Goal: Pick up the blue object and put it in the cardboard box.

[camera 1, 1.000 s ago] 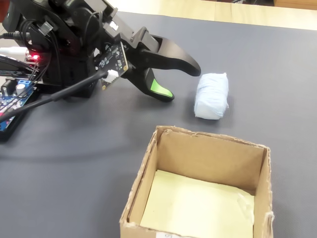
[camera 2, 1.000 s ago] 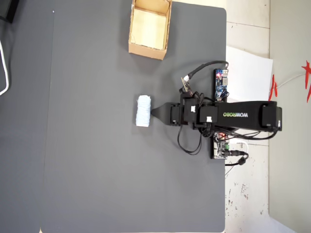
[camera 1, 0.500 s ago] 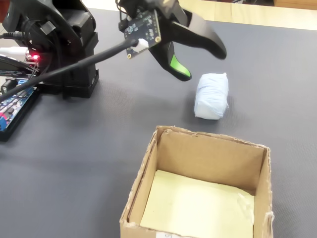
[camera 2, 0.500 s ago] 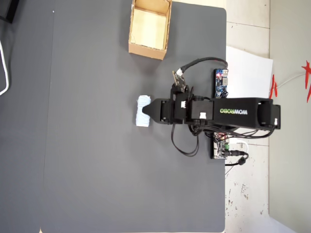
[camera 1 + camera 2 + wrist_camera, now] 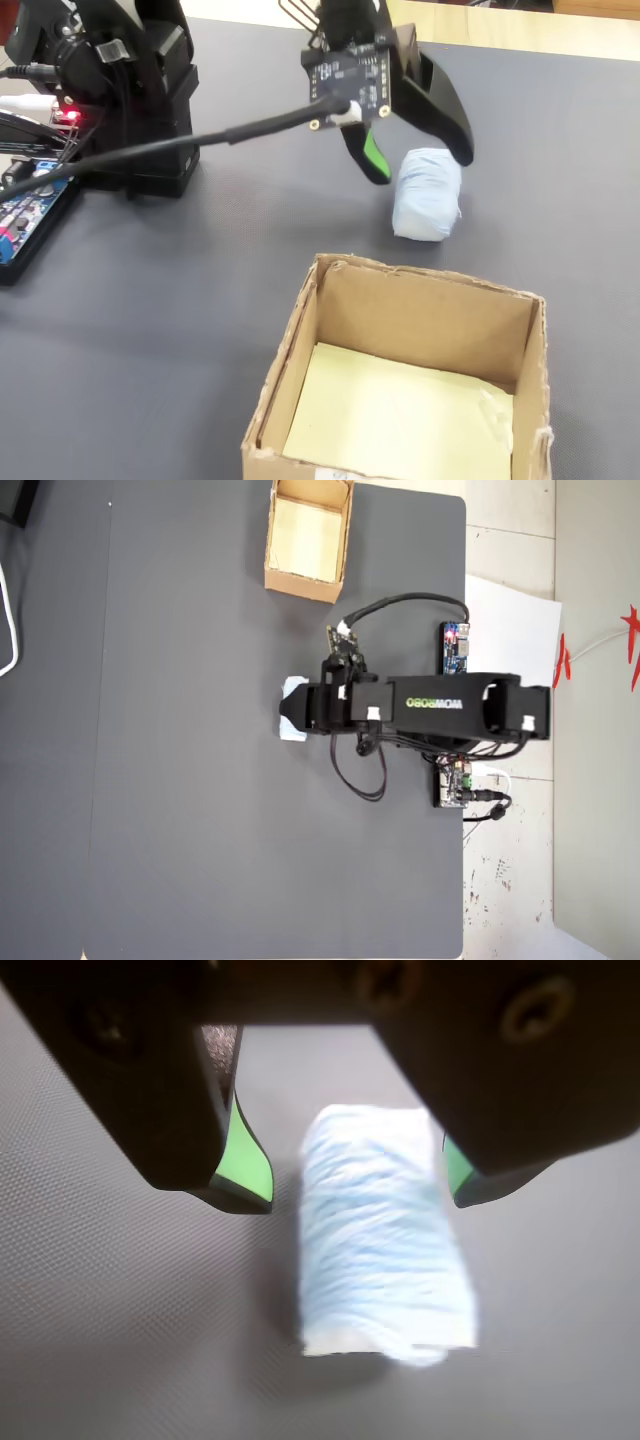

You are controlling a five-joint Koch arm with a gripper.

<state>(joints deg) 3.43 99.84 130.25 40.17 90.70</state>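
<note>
I see the fingers (image 5: pixel 355 1195) spread wide, straddling the blue object (image 5: pixel 385 1235), which lies on the dark worktop (image 5: pixel 120 1340). In the overhead view, the cardboard box (image 5: pixel 308 542) sits at twelve o'clock from it.

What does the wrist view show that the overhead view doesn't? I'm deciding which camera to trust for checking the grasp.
Only the wrist view shows the gripper open, its green-padded fingers on either side of the blue object without closing on it.

Only the overhead view shows the cardboard box, standing apart near the top edge of the dark table, plus the whole arm.

Both show the blue object lying on the table; from overhead the gripper hides most of it.
</note>
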